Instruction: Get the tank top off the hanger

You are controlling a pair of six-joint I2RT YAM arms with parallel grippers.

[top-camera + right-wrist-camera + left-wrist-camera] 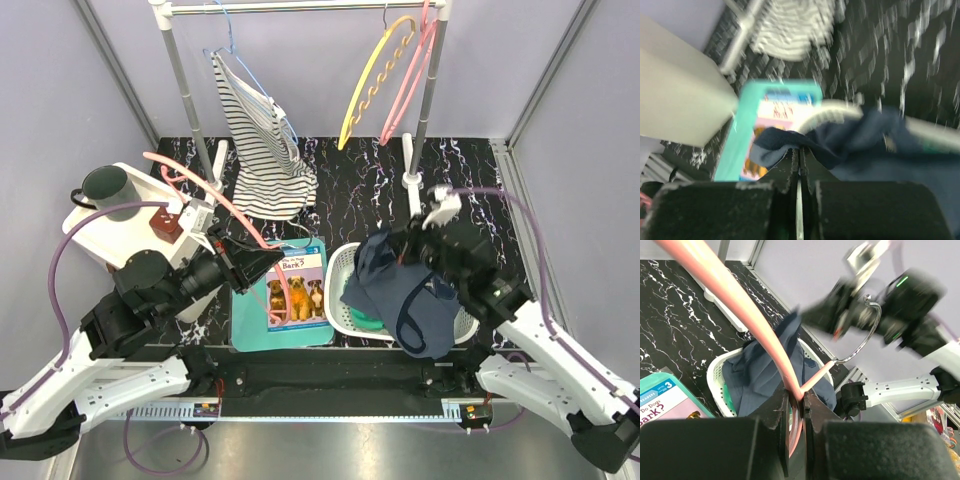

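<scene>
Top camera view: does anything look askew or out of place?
Yes: the striped top on the blue hanger hangs lopsided, its hem bunched on the black table instead of hanging free.

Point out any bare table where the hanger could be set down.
Bare table lies between the striped top and the rack's right post, behind the basket; a smaller strip sits right of that post. The front is crowded: tray, book and basket.

Lilac walls (490,70) enclose a black marbled tabletop (360,190).
</scene>
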